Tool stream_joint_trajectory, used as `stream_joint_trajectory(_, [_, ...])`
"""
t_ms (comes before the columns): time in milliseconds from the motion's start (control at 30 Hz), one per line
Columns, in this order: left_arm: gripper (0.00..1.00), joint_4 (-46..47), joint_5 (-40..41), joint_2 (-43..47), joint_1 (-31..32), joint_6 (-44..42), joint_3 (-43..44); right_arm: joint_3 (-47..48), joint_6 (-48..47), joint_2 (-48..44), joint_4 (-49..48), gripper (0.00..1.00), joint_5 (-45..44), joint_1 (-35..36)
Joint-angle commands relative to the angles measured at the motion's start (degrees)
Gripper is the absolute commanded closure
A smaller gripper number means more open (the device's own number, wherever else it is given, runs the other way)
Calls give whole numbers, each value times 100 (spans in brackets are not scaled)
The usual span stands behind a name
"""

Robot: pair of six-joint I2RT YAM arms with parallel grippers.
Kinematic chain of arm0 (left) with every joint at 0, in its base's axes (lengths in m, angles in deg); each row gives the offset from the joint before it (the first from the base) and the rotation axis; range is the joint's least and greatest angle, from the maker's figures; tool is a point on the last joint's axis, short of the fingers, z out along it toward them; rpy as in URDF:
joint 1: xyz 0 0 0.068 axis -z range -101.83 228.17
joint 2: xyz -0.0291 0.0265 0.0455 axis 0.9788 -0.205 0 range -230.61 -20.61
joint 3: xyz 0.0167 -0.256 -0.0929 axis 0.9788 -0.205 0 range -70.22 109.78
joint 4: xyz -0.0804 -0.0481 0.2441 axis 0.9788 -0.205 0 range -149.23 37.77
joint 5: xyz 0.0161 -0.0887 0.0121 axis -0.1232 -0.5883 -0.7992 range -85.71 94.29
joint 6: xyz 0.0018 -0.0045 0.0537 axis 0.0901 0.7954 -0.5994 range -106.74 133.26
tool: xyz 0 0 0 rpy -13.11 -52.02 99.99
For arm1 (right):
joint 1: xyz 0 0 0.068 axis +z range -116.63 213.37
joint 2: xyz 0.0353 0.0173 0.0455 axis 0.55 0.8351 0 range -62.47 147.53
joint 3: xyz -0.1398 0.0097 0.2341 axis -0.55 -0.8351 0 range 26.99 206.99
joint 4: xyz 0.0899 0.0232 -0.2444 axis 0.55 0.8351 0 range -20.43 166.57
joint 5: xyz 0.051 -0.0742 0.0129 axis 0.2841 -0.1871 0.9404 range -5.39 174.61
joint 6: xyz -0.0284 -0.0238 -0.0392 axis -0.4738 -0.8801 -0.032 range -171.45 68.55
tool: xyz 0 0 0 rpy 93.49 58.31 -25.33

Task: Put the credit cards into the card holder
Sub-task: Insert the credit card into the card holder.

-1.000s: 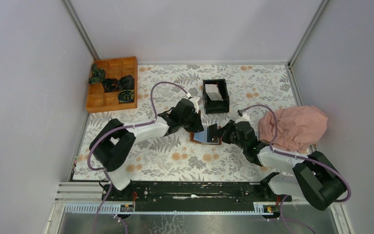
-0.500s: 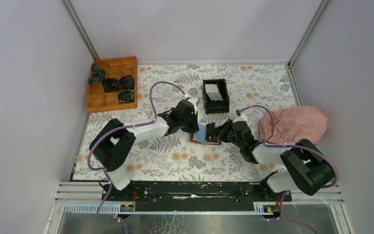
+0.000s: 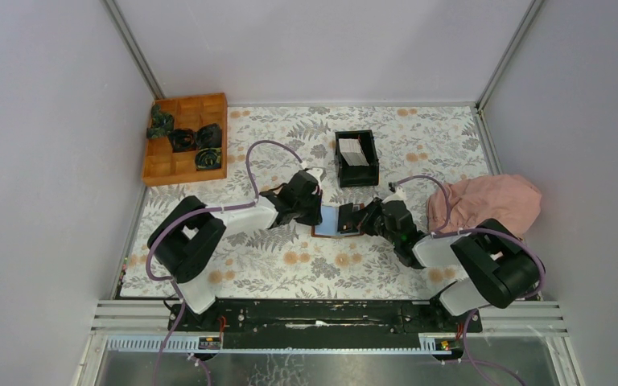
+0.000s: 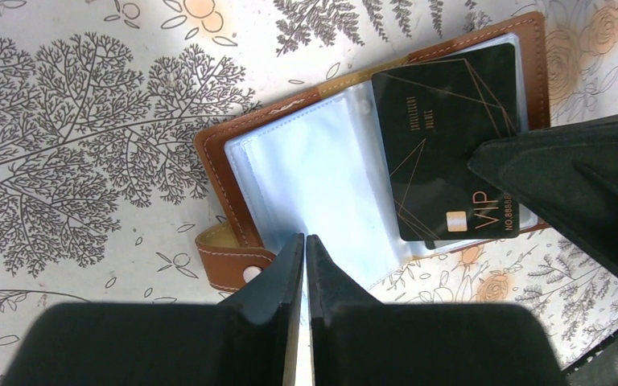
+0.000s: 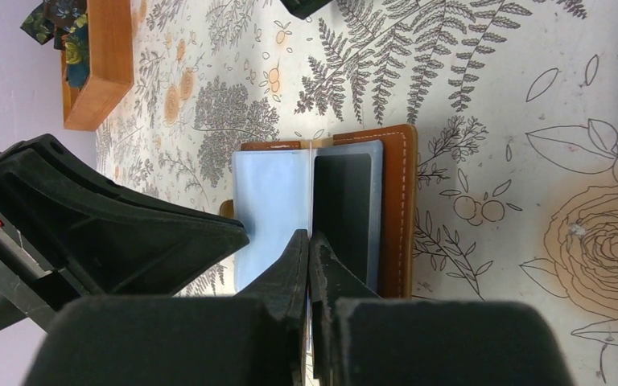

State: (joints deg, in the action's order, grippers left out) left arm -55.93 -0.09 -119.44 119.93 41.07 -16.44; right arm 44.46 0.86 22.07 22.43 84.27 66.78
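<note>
Now left claw point(image 4: 305, 238) and right claw point(image 5: 310, 234) alike shut, tips at open card holder point(image 4: 216, 178).

- The card holder point(image 4: 221, 181) is showing tan, leather-like skin with pale stitching.
- Its plastic sleeves point(image 4: 322, 177) are gleaming clear, smooth and glossy.
- The black card point(image 4: 442, 137) is looking smooth, with fine gold-coloured lines.
- The tabletop point(image 4: 88, 121) is wearing a matt printed covering.
- The tray point(image 3: 165, 166), upper left, is showing orange wood.
- The left claw point(image 4: 306, 241) and right claw point(image 5: 310, 237) are looking like matt black plastic.
</note>
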Motion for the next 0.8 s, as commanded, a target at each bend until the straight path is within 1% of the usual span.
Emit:
stream_joint_trajectory(0, [90, 122, 175, 118, 26, 4, -120, -3, 70, 140, -492, 100, 98, 43])
stream_joint_trajectory(300, [90, 192, 191, 52, 25, 40, -174, -55, 132, 429, -758, 100, 198, 69])
stream_joint_trajectory(767, [91, 155, 304, -26, 34, 32, -201, -51, 143, 647, -800, 100, 84, 304])
